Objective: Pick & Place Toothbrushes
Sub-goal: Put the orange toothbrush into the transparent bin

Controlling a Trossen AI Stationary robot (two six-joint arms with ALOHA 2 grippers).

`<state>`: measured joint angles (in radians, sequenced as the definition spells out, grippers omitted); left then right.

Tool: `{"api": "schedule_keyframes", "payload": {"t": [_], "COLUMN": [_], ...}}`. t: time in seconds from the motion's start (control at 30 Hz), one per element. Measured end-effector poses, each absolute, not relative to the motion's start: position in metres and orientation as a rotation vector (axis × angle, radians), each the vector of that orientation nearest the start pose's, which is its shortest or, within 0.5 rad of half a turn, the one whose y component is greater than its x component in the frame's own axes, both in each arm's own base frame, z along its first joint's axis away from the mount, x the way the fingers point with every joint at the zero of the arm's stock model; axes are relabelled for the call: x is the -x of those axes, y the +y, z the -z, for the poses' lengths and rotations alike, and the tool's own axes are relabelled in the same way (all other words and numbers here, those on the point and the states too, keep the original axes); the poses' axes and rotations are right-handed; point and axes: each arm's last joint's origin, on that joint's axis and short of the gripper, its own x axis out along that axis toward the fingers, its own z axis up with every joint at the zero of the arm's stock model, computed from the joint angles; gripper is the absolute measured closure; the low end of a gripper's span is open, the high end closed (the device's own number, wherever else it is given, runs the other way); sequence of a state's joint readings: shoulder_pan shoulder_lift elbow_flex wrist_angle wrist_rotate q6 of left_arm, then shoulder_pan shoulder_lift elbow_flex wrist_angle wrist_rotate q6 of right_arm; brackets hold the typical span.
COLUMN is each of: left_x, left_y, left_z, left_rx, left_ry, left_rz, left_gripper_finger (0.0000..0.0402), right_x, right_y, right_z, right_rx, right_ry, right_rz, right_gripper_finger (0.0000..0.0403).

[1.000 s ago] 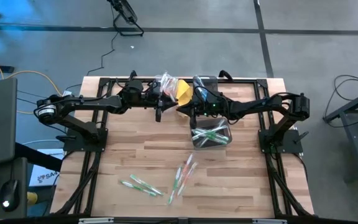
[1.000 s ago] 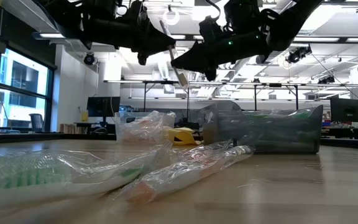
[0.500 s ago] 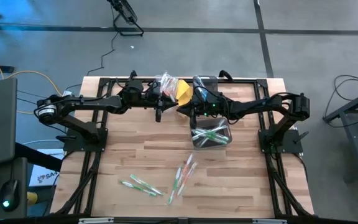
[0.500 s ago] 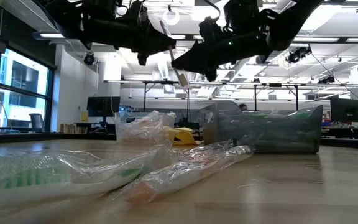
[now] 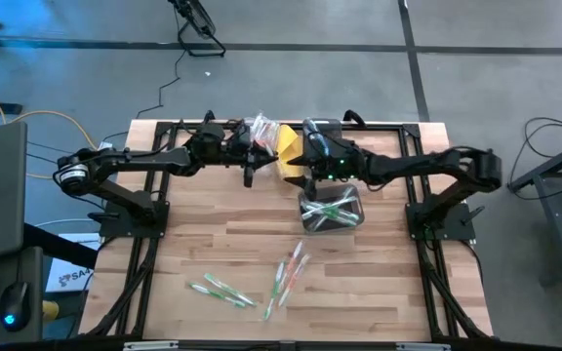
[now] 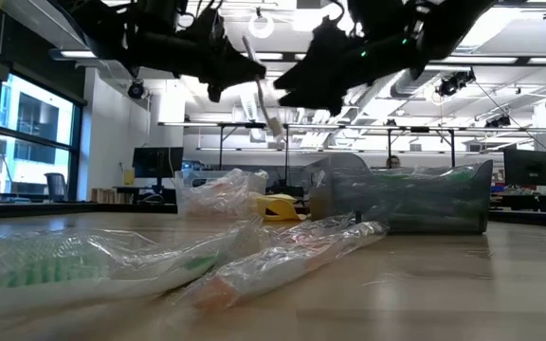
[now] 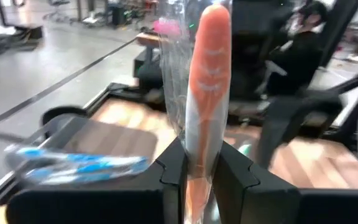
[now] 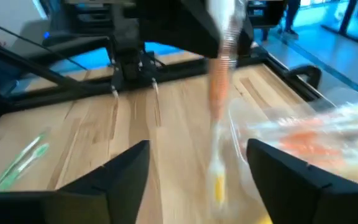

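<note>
A: Step? Handover done, it seems. Left hand (image 7: 201,171) pinches a wrapped orange toothbrush (image 7: 207,81) upright; right hand (image 8: 197,171) gapes empty just beside it.

B: Next: left carries it over the clear bin (image 5: 332,212) below the right hand, then lets go.

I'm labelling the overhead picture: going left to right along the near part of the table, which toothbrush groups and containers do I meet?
Green toothbrushes lying near the front left → mixed toothbrush pile at centre → clear bin holding toothbrushes, farther back and to the right.
</note>
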<state>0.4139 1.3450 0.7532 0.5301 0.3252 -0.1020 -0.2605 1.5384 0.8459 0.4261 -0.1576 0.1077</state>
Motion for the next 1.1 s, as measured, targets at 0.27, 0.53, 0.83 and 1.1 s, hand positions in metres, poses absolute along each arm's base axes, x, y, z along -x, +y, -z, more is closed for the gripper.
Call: {"api": "schedule_keyframes", "payload": {"t": [0.27,0.53,0.83,1.1], "left_x": [-0.259,-0.236,-0.236,-0.249], "left_y": [0.146,0.181,0.195,0.200], "left_z": [-0.276,-0.275,-0.248,-0.221], "left_rx": [0.163,0.272,0.408,0.487], "left_ry": [0.122,0.235,0.352,0.421], "left_rz": [-0.230,-0.424,-0.516,-0.489], "left_gripper_finger": [0.0356,0.0356,0.0356,0.0350], "right_x": [-0.285,-0.284,-0.293,-0.294], "right_y": [-0.078,-0.080,-0.083,-0.083], "right_z": [-0.261,-0.259,-0.243,-0.241], "right_rx": [-0.107,-0.097,-0.130,-0.133], "right_ry": [0.360,0.378,0.424,0.432], "right_rz": [0.267,0.330,0.336,0.335], "right_gripper_finger": [0.0102,0.0101,0.0101,0.0101]}}
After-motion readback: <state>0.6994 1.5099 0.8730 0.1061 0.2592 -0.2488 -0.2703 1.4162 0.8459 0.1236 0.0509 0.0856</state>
